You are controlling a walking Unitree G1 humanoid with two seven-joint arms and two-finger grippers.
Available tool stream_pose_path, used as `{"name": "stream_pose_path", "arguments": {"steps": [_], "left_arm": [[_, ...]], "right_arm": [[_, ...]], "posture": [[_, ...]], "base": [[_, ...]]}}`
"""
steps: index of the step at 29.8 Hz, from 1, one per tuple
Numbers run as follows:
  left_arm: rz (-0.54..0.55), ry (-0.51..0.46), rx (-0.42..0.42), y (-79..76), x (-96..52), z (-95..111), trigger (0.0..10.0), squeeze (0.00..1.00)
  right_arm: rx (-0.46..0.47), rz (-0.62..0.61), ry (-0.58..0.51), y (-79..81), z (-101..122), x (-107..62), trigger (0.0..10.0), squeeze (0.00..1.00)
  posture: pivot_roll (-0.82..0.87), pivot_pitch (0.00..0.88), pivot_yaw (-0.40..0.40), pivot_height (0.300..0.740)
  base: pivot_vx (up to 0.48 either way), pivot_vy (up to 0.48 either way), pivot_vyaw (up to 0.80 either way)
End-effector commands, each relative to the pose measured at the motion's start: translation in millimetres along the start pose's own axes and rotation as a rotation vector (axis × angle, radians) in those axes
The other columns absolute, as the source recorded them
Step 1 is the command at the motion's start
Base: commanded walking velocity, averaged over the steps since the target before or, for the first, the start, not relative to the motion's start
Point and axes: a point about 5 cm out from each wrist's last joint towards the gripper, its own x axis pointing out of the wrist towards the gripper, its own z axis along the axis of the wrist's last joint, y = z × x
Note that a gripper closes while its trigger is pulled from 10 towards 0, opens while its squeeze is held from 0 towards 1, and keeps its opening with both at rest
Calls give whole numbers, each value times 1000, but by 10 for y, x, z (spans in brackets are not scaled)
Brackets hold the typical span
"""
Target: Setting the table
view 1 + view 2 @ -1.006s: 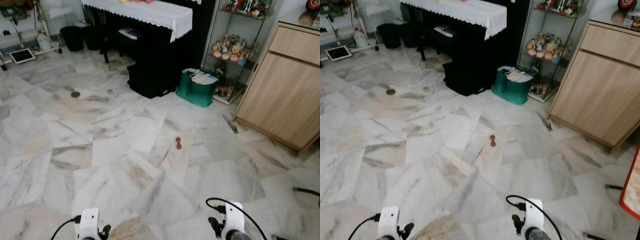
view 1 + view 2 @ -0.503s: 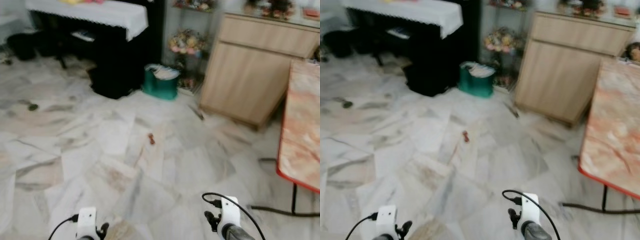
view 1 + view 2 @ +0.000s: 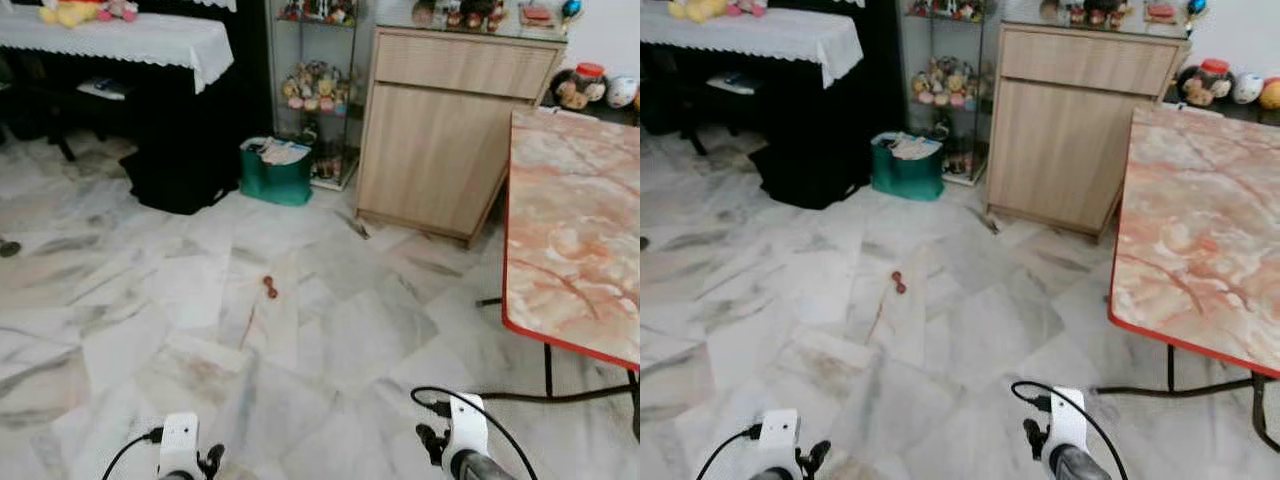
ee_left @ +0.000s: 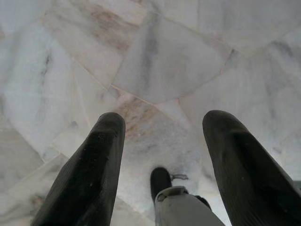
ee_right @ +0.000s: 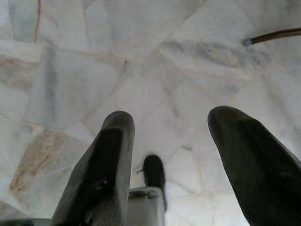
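Ahead and to my right stands the red-rimmed, pink marble-patterned table (image 3: 575, 230), long edge running away from me, nearer my right gripper (image 5: 178, 160) than my left gripper (image 4: 162, 160); both hang low over the marble floor (image 3: 330, 330), fingers spread, holding nothing.

L gripper (image 4: 162, 136) fingers spread wide, empty, over marble floor (image 4: 164, 56); person's foot (image 4: 160, 181) at lower centre.

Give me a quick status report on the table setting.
Left gripper and right gripper open, empty, hanging over the floor. Table ahead to the right, visible part of top bare. Small red object on floor.
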Motion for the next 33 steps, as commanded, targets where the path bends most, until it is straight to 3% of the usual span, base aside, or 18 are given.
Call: {"name": "stream_pose_path", "arguments": {"steps": [1,18,27,33], "left_arm": [[-5,11,3,-21,-1,-22,10000,0],[-23,7,2,-61,3,-17,10000,0],[-25,9,2,-64,1,-24,10000,0],[-26,8,3,-62,1,-24,10000,0]], "right_arm": [[6,-6,1,-15,-2,-2,10000,0],[31,-16,-18,-32,9,-6,10000,0],[28,-10,-13,-25,-7,-7,10000,0],[38,-16,-21,-31,1,-8,10000,0]], "posture": [[20,0,9,740],[12,0,10,731],[12,0,10,731],[10,0,9,731]], "base": [[0,-480,-531],[0,-480,-31],[0,-480,-574],[0,-480,0]]}}
